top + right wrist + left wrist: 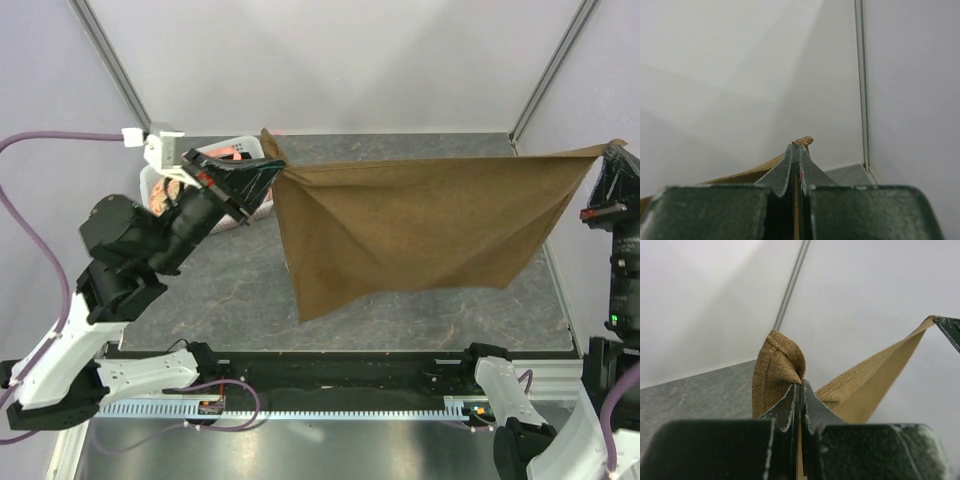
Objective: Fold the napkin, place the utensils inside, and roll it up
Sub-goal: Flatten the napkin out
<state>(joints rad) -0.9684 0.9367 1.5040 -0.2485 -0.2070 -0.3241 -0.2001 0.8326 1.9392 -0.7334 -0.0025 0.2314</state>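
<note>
The left tool (268, 172) is clamped on one top corner of the single soft brown woven napkin (420, 225), and the right tool (610, 160) is pinched tight on the opposite corner. The napkin hangs stretched between them, hanging as a broad sheet above the dark mottled counter (200, 290). One white bin (158, 190) sits left of the napkin.

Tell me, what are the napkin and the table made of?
Napkin: woven cloth, probably cotton or linen, with a matte finish. The left wrist view shows coarse threads and a hemmed edge, and it sags softly. Table: dark grey and matte, with pale marbled veins. It looks like stone or a stone-print laminate; I can't tell which.
</note>
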